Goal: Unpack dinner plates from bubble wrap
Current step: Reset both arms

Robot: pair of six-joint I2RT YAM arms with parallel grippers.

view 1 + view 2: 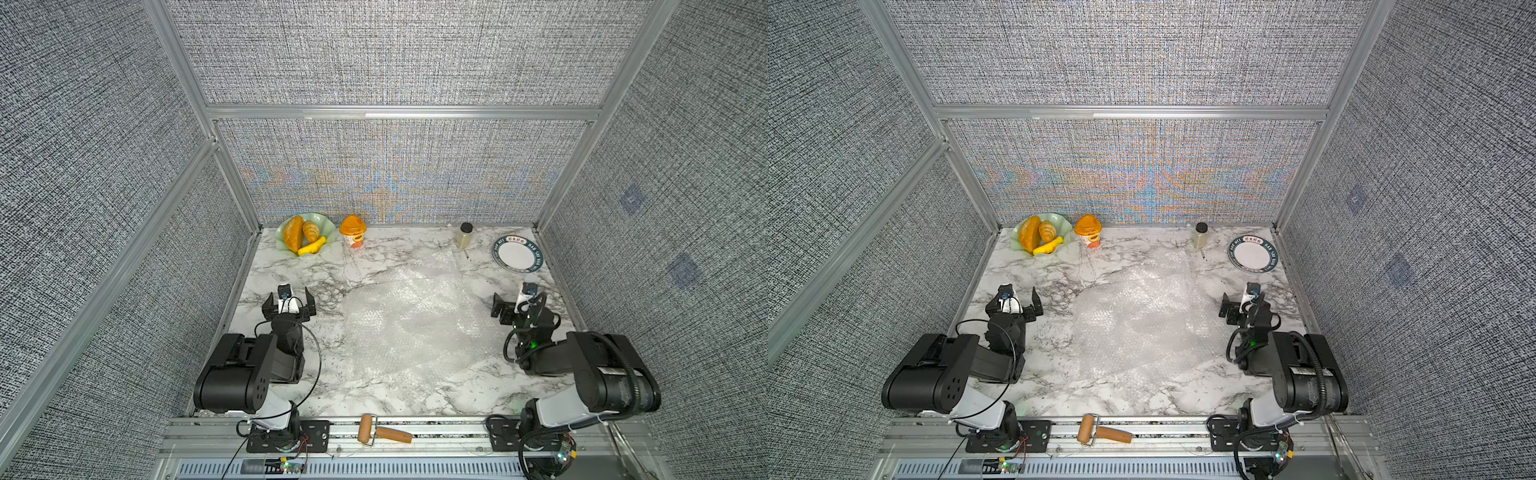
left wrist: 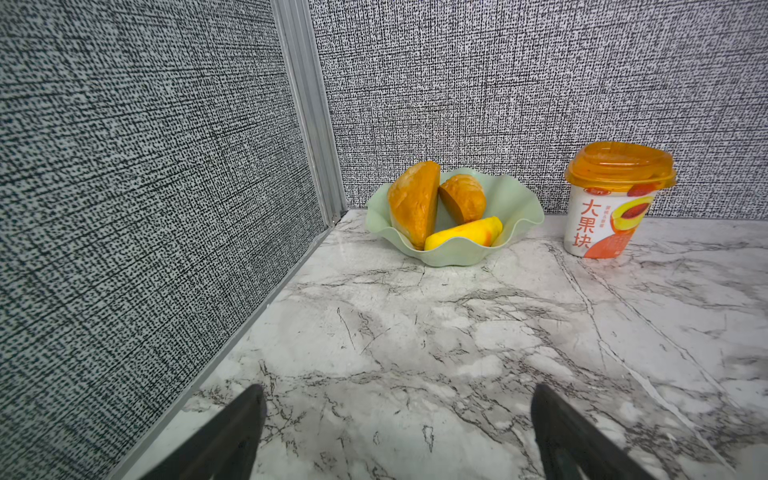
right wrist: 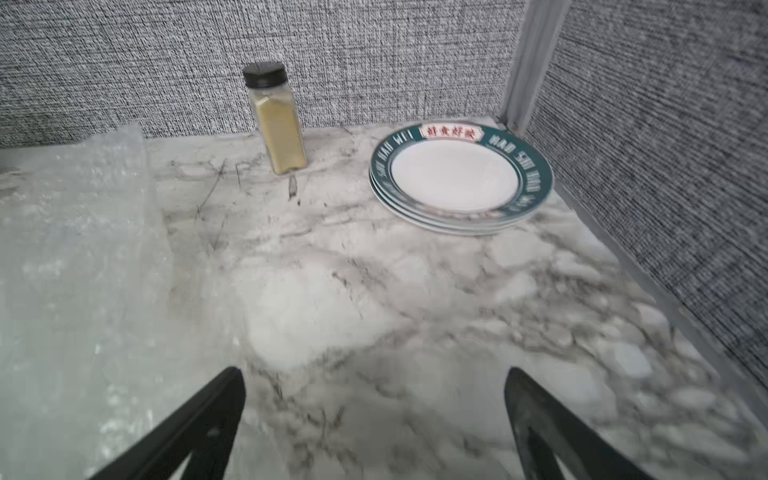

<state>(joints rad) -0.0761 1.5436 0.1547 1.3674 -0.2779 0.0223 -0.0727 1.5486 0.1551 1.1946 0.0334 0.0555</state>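
Between the left claw and the right claw the bubble wrap lies spread over the middle of the desk, crinkled and whitish. Its nearest edges lie beside each claw but touch neither. Both claws hang low over bare marble with their jaws wide apart and nothing between them. In the right wrist view the two dark fingers frame only marble, with the wrap reaching forward along the claw's inner side. Ahead of the right claw and a little to its outer side, the dinner plates sit in the far corner, well apart from the claw. They are stacked three high and lie flat, with the white one with the lettered teal rim on top; the faces of the two below are hidden. Ahead of that claw and to its inner side, between wrap and plates, a spice jar with a black cap stands upright near the back wall. Ahead of the left claw, well apart from it, a pale green wavy dish holds bread, and an orange-lidded cup stands beside the dish. Behind both claws, a wooden roller lies on the front rail.
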